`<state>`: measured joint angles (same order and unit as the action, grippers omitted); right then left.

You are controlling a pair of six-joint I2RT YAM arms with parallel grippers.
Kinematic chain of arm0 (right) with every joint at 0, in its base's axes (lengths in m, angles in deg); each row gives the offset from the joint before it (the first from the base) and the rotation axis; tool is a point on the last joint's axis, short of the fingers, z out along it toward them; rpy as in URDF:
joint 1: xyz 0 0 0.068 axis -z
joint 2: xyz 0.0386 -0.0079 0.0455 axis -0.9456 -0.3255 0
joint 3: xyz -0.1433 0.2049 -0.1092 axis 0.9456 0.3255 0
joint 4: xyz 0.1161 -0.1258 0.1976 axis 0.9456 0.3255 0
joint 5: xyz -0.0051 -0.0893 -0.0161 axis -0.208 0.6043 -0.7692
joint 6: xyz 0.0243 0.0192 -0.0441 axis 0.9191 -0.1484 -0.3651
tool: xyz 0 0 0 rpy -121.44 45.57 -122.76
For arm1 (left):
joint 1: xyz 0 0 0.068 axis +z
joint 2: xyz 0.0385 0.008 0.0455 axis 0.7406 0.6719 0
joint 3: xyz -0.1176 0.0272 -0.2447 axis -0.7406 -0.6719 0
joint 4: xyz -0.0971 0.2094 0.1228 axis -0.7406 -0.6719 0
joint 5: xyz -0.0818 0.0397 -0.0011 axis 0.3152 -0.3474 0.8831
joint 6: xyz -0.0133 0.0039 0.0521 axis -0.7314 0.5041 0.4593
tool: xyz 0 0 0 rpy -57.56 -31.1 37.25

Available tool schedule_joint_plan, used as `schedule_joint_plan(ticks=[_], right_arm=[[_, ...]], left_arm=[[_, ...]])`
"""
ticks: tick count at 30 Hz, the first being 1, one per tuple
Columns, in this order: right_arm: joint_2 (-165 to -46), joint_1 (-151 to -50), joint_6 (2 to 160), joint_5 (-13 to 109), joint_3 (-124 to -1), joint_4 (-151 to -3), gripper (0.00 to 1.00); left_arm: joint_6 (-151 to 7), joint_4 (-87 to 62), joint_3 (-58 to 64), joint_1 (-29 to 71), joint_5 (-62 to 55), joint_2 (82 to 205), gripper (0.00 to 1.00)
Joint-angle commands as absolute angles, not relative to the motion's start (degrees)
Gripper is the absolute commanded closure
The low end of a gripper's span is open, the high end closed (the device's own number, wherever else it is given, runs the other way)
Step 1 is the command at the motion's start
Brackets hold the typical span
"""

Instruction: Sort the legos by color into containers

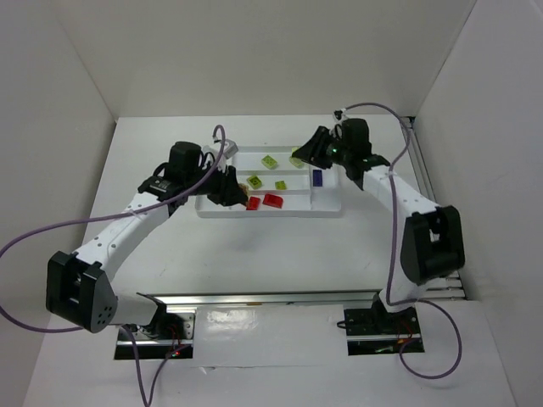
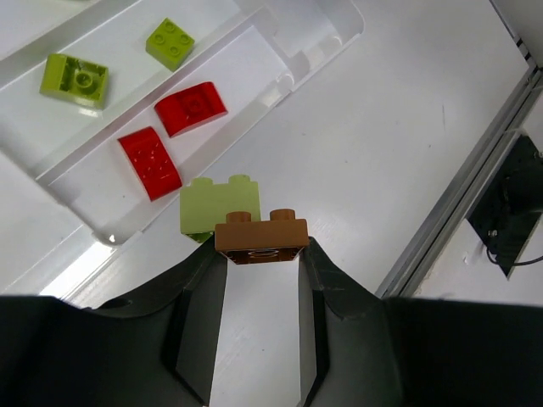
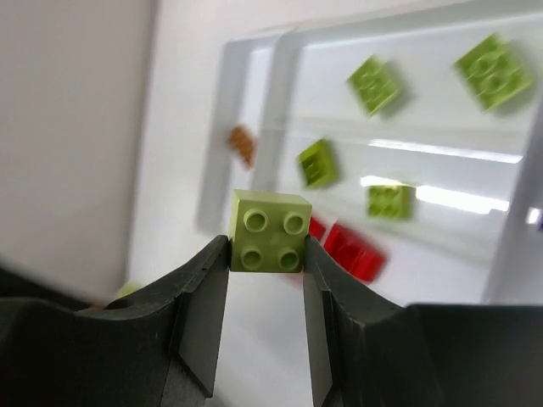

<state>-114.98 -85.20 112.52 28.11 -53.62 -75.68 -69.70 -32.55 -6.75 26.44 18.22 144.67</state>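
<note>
The white tray (image 1: 271, 213) holds sorted legos. My left gripper (image 1: 236, 193) is at its left end, shut on an orange-brown brick (image 2: 261, 236) held above the tray's near left part. A pale green brick (image 2: 212, 202) is joined to it. Two red bricks (image 2: 191, 108) (image 2: 150, 157) lie in the nearest slot, and lime bricks (image 2: 75, 78) (image 2: 170, 42) in the slots beyond. My right gripper (image 1: 301, 155) is shut on a lime green brick (image 3: 271, 231), held above the tray's far right part. A dark blue brick (image 1: 317, 177) lies in the right end slot.
Another orange-brown brick (image 3: 243, 144) lies in the tray near its left end. White walls enclose the table on three sides. A metal rail (image 2: 475, 170) runs along the near edge by the arm bases. Purple cables trail from both arms.
</note>
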Motion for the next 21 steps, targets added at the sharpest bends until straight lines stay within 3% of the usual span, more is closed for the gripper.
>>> schedule_joint_plan(ticks=[1, 10, 12, 13, 14, 15, 17, 19, 21], right_arm=[[-124.79, -88.40, 105.49, 46.79, -64.35, -68.94, 0.99], [-142.91, -91.57, 104.08, 57.00, -80.38, -67.61, 0.99], [-145.02, -92.10, 103.55, 57.00, -82.50, -67.61, 0.95], [-147.03, -92.10, 103.55, 57.00, -83.64, -67.09, 0.91], [-147.83, -92.10, 103.55, 57.00, -85.74, -66.22, 0.79], [-148.54, -92.10, 103.55, 56.39, -86.37, -66.21, 0.58], [-148.54, -92.10, 104.07, 55.77, -86.90, -66.21, 0.36], [-147.24, -92.10, 104.08, 55.77, -86.90, -66.21, 0.27], [-145.74, -92.10, 103.55, 55.77, -85.50, -66.21, 0.27]], left_arm=[[-71.15, -34.08, -4.39, 28.62, 22.47, 143.27, 1.00], [-72.28, -36.45, -3.86, 31.17, 23.62, 142.73, 1.00], [-72.29, -36.46, -3.86, 31.17, 25.02, 143.26, 1.00], [-72.29, -36.46, -3.86, 31.17, 25.55, 143.78, 1.00], [-72.29, -36.46, -3.86, 31.17, 25.56, 143.79, 1.00], [-72.29, -36.46, -3.86, 31.17, 25.56, 143.79, 1.00], [-71.59, -36.46, -3.86, 31.17, 25.56, 143.79, 1.00], [-70.89, -36.98, -3.86, 31.70, 25.56, 143.79, 1.00], [-70.88, -36.98, -3.86, 32.23, 26.95, 143.79, 1.00]])
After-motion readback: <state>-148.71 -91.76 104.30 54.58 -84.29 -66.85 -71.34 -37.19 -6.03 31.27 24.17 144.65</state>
